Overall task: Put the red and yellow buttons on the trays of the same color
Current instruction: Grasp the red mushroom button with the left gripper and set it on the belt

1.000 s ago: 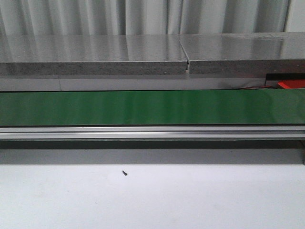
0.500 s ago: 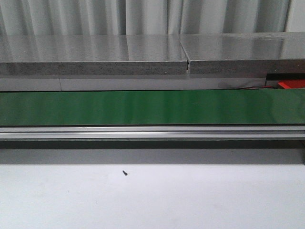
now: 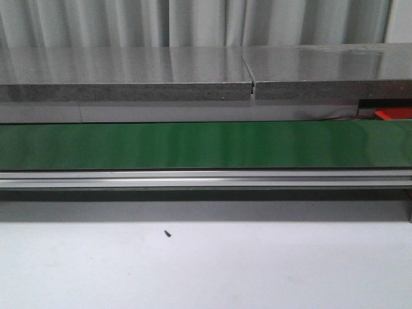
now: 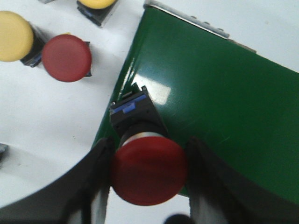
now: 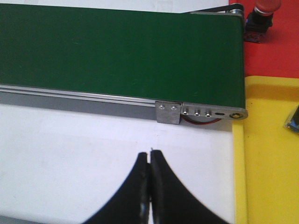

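Note:
In the left wrist view my left gripper is shut on a red button, its fingers pressed on both sides of the round cap. The button's black-and-blue base hangs at the edge of the green belt. On the white table beside it lie another red button and two yellow buttons. My right gripper is shut and empty over the white table near the belt's end. Beside it lies the yellow tray, and beyond that the red tray with a red button on it.
The green conveyor belt with its aluminium rail runs across the front view, and no arm shows there. A small dark screw lies on the white table. A black-and-blue part sits at the yellow tray's edge.

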